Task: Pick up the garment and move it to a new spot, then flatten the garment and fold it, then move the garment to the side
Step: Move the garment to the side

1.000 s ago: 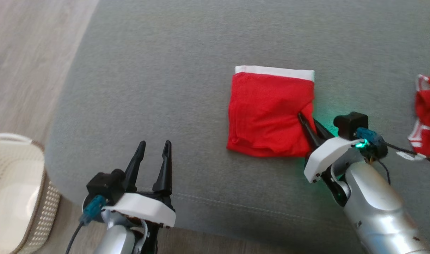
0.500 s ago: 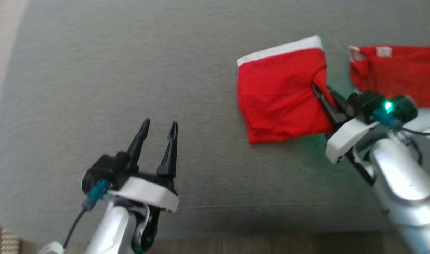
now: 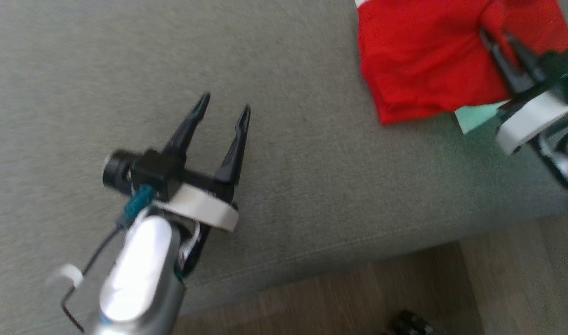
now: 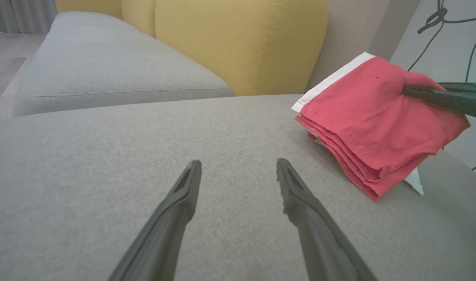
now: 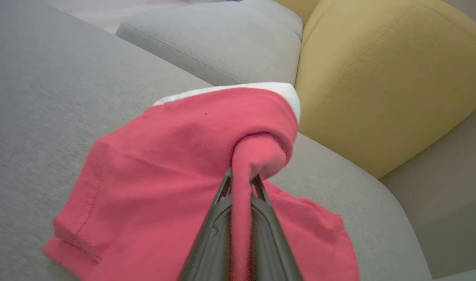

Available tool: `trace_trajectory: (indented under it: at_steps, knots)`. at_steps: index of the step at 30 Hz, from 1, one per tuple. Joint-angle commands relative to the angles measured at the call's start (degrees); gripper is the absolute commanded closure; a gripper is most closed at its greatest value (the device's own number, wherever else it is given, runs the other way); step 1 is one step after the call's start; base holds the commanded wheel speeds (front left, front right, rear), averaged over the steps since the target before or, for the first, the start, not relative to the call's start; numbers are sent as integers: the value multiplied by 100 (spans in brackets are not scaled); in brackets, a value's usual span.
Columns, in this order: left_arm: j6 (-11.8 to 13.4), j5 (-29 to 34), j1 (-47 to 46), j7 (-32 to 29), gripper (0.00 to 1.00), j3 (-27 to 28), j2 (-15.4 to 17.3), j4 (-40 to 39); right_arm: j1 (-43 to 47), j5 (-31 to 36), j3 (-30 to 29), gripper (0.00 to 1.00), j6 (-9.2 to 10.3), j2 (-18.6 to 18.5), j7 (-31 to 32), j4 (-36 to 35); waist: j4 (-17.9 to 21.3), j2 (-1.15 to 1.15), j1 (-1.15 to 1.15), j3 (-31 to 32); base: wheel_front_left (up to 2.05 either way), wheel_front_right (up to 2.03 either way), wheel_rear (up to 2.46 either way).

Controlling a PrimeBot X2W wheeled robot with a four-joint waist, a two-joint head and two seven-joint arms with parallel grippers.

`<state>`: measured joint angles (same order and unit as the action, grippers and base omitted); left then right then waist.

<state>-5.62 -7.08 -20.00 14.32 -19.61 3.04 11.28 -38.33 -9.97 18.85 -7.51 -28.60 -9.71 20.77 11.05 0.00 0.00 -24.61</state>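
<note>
Red folded garment (image 3: 419, 60) at 1 o'clock is pinched in the right gripper (image 3: 496, 35) jaws (likely for moving aside); left gripper (image 3: 226, 103) jaws wide, empty.

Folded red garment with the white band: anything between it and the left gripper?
Nothing visible. Only bare grey sofa cushion lies between the open left gripper and the folded red garment with the white band. The right gripper is shut on a pinch of its fabric.

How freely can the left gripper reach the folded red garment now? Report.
Probably yes. The left gripper, open, hovers over bare grey sofa seat, with nothing between it and the folded red garment. The right gripper pinches its far side.
</note>
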Motion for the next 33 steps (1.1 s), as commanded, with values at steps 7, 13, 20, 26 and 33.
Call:
trace_trajectory:
  at_steps: [7, 13, 20, 26, 33]
  knots:
    - [-100, 149, -661, 68, 0, 123, 153, -101, -337, 60, -628, 100, 2, -416, -61, 99, 464, 0, 0, -857, 0, 0, 0]
    - [-132, 154, -773, 68, 0, 161, 243, -60, -373, 332, -1206, 100, 2, -306, -115, 233, 567, 0, 0, -1148, 0, 0, 0]
    - [-145, 120, -851, 68, 0, 262, 222, -80, -256, 540, -1769, 100, 2, -66, -59, 264, 569, 0, 0, -1356, 0, 0, 0]
    - [-153, 106, -815, 68, 0, 322, 195, -33, -214, 553, -1927, 100, 2, 126, 17, 344, 546, 0, 0, -1340, 0, 0, 0]
    - [-156, 26, -794, 68, 0, 446, 119, -32, -146, 451, -2028, 0, 2, 210, 185, 346, 462, 0, 0, -1149, 0, 0, 0]
